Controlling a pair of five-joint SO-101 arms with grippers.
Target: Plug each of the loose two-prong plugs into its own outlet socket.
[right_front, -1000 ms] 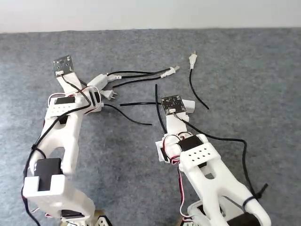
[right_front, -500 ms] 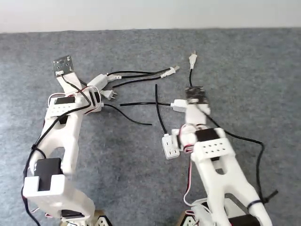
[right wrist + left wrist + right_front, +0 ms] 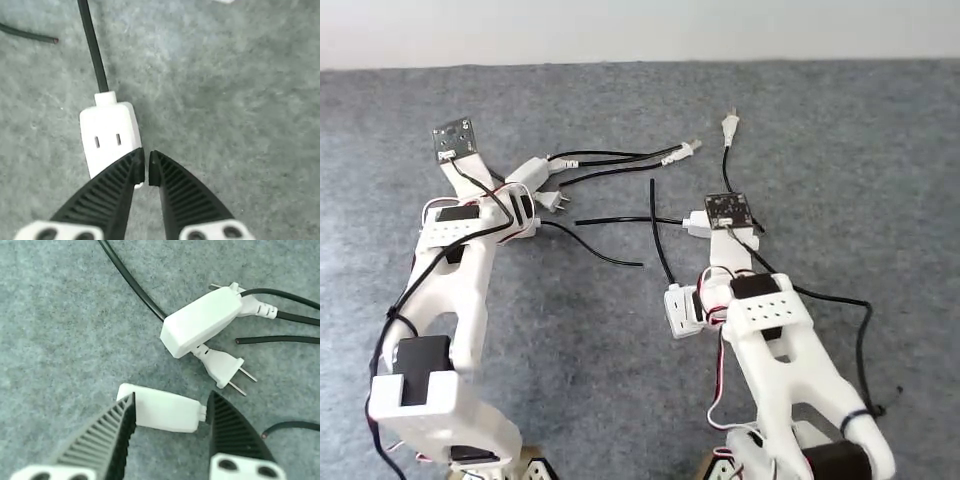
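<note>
Left wrist view: I'm holding left jaws open endwise around the light-looking, rigid socket (image 3: pixel 162 412); right jaws are sitting closed.

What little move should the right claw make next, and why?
Probably open wide and shift over the white outlet socket. The right claw is pinched nearly shut, its tips just at the socket's corner, so it grips nothing. The socket's two slots show, with nothing in them. The left claw is open around another socket block.
</note>
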